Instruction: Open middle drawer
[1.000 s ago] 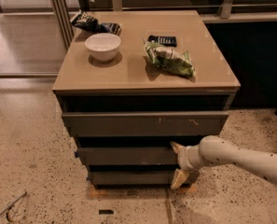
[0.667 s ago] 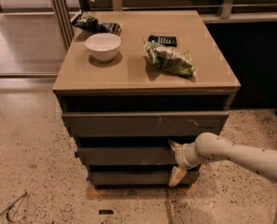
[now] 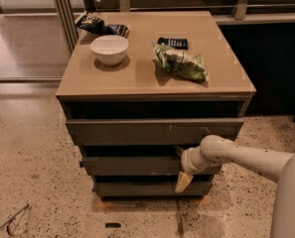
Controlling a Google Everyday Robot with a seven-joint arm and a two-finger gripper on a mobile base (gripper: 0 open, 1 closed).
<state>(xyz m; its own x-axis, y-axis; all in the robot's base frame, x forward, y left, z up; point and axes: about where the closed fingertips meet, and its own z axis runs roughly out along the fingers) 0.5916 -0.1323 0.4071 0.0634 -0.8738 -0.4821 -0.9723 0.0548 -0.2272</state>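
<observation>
The middle drawer [image 3: 132, 165] is a plain dark grey-brown front, second of three in a low cabinet, below the wider scratched top front [image 3: 152, 131] and above the narrowest bottom front [image 3: 137, 188]. My gripper [image 3: 182, 167] sits at the right end of the middle drawer front, at its top edge. One pale fingertip [image 3: 183, 182] hangs down in front of the drawer. The other finger reaches into the dark gap above the front and is mostly hidden. My white arm [image 3: 246, 157] comes in from the right.
On the cabinet's tan top [image 3: 137, 78] stand a white bowl [image 3: 109, 48], a green snack bag [image 3: 181, 63], a dark packet [image 3: 173, 43] and another bag [image 3: 100, 25] at the back left. Speckled floor lies around the cabinet. A metal frame [image 3: 62, 14] stands at the left rear.
My arm and gripper have shifted slightly left along the middle drawer front. The drawer fronts look unmoved.
</observation>
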